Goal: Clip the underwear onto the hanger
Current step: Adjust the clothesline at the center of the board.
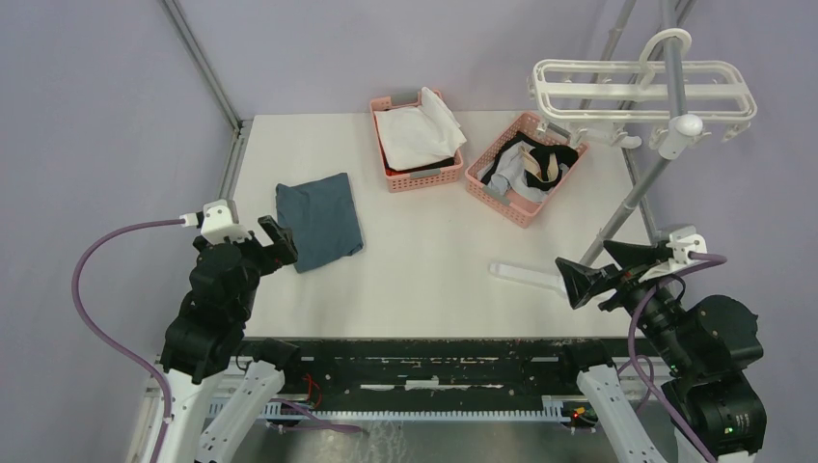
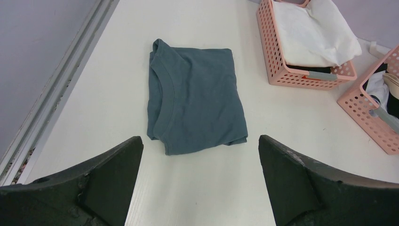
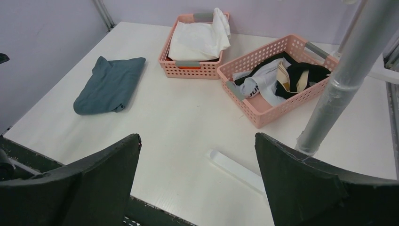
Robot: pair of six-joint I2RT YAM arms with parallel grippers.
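Both claws stood wide and empty: the left gripper [image 1: 275,241] near a folded blue-grey cloth [image 1: 319,221], the right gripper [image 1: 590,268] beside the stand's pole [image 1: 632,198]. The underwear [image 1: 543,159] lay crumpled in the right-hand pink basket [image 1: 502,198], close to the hanger [image 1: 641,92] hung above. The pick-up, probably the right arm's, would go best by pinching the tan waistband at one end, clear of the pale garment [image 1: 504,177] alongside and the basket wall.
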